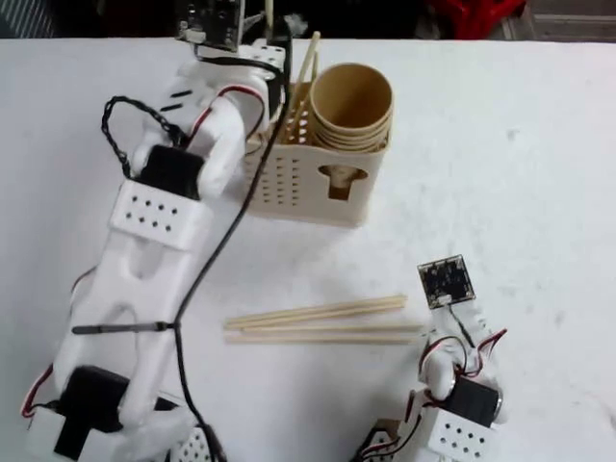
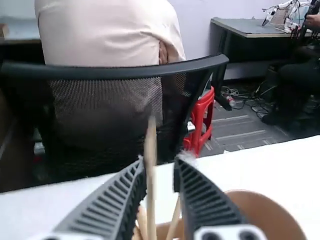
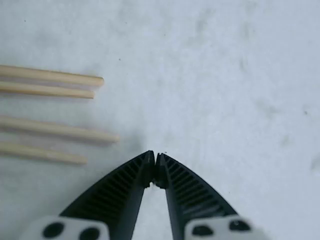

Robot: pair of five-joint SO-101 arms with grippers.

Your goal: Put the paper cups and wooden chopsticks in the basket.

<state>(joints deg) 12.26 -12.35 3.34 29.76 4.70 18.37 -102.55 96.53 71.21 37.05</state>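
chopsticks (image 3: 50, 129) lay crosswise, ends just beside the nearer right gripper (image 3: 154, 171), its fingers (image 3: 122, 192) pressed together.

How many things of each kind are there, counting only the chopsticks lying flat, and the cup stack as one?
Chopsticks lying flat: 4
Cup stack: 1
Basket: 1
Total: 6

Overhead and close right wrist share chopsticks (image 1: 322, 320).
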